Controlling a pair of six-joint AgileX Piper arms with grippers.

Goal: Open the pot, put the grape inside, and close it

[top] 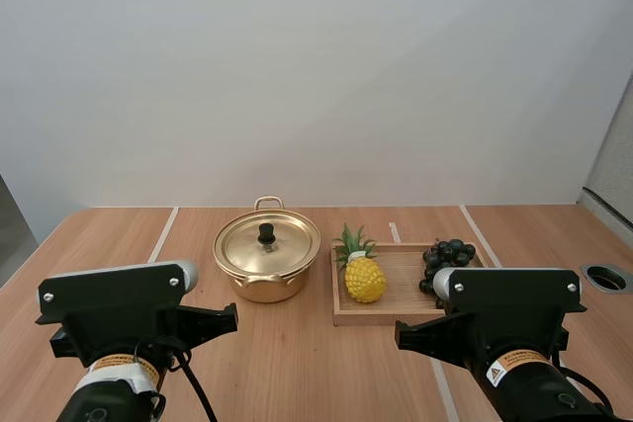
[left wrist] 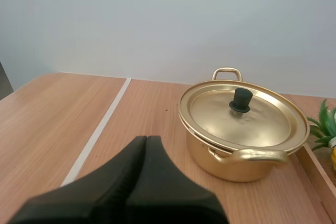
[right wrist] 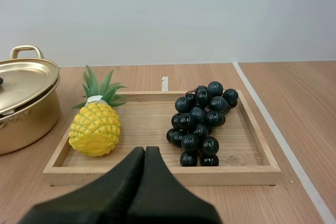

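Nearest, the left fingers (left wrist: pixel 147 142) lie pressed together as one dark wedge, holding nothing, low over the desk (top: pixel 297 373) and aimed toward the pot (top: pixel 267 262). The right fingers (right wrist: pixel 145 153) are likewise closed and empty, just short of the near rim of the wooden tray (right wrist: pixel 157 174). On that tray a toy pineapple (right wrist: pixel 95 128) sits at the left and the dark grapes (right wrist: pixel 201 124) lie at the right, apart from each other. Left of the tray stands the golden pot, its lid (left wrist: pixel 241 116) seated flat with the black knob (left wrist: pixel 241 99) upright at the centre. Opening comes first, I judge: the left fingers should part, come down squarely over the knob, pinch its stem, lift straight up and park the lid on bare desk to the left. The warning stickers (top: pixel 512 364) on the arms carry print too small to read; pot and tray show no brand.
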